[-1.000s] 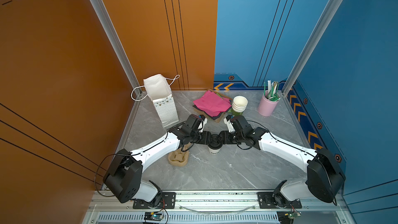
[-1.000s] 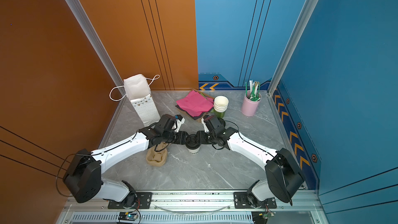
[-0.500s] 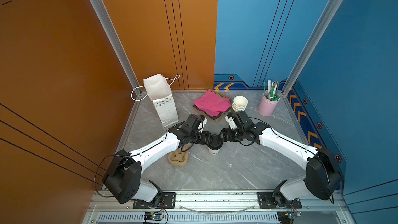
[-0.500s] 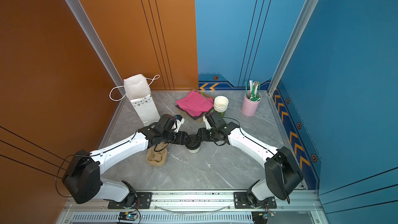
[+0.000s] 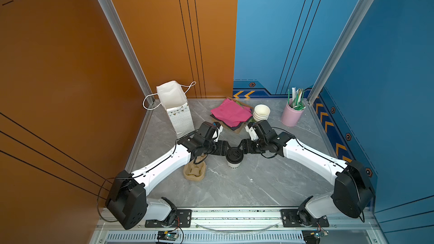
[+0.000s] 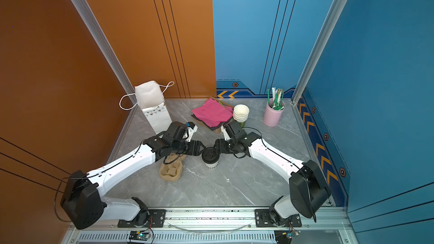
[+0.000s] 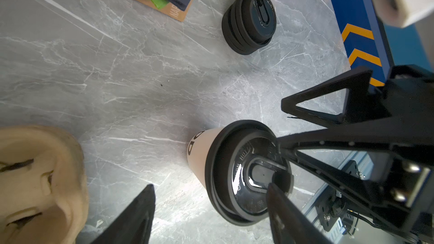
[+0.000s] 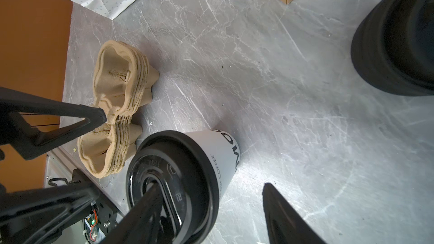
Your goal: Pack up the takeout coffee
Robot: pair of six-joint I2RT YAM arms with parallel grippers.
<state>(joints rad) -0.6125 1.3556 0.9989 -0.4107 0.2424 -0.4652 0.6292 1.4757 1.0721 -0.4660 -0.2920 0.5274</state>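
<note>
takeout coffee (image 5: 234, 160) likely light, thin-walled, crushable with slick lid (image 7: 237, 172), so grip paper wall gently; left gripper (image 7: 210, 186) and right gripper (image 8: 211, 185) jaws apart, holding nothing

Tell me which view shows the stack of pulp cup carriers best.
Right wrist view: the carrier stack lies nearly whole, layers and wells plain. In both top views the left arm covers its far end. The left wrist view catches only one edge.
</note>
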